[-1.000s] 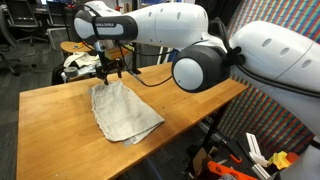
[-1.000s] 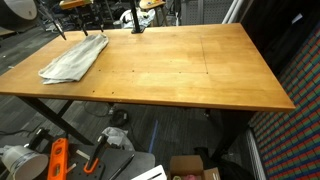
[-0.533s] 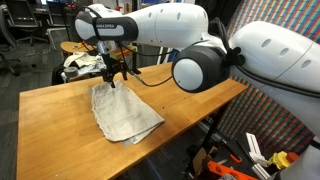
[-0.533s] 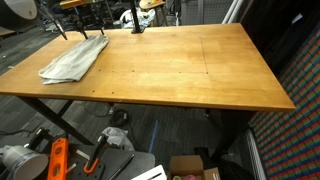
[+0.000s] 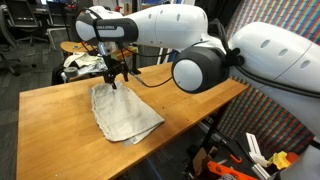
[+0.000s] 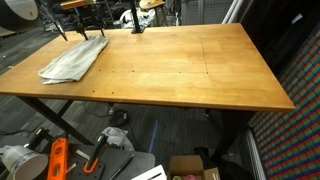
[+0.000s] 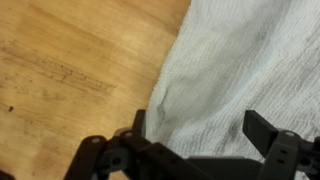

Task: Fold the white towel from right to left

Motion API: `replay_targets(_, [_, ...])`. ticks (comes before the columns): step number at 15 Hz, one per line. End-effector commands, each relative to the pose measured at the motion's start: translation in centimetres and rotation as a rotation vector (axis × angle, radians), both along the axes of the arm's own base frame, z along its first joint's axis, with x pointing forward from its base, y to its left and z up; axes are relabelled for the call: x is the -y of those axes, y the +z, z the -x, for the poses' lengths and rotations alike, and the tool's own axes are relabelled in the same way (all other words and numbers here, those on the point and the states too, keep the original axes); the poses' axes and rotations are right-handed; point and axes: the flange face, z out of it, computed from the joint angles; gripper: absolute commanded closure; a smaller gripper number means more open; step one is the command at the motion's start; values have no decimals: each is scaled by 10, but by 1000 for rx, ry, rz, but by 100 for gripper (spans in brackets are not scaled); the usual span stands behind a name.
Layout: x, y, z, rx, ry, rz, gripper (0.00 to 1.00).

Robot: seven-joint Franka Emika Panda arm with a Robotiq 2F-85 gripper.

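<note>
Hovering with the gripper (image 5: 113, 78) right over the far end of the white towel (image 5: 125, 112), which lies rumpled on the wooden table (image 5: 50, 120). From that end, stretching away toward the near side, long axis far-to-near with a slant to the right in an exterior view. Through the wrist view: fingers (image 7: 262, 128) spread wide, gripping nothing (cloth beneath them, not pinched), with the towel's edge running up past one finger and bare wood beyond it. So below the gripper, but more to one side. Probably calls for a straight drop onto that edge, then a pinch. Cannot tell whether the tips touch the cloth.
</note>
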Motion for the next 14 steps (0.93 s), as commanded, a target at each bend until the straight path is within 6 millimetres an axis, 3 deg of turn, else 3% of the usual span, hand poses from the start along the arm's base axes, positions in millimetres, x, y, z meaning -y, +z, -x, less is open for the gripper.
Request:
replay_targets(1, [11,34,17,-101,25,93,0])
replay_targets(7, [59,107,39,-259,72,114,0])
replay_targets(10, [100,145,47,-309,96,77,0])
replay_targets(12, [131,162,42,-272,131,-4,0])
replay_targets(14, [161,164,29,-182,111,-99,0])
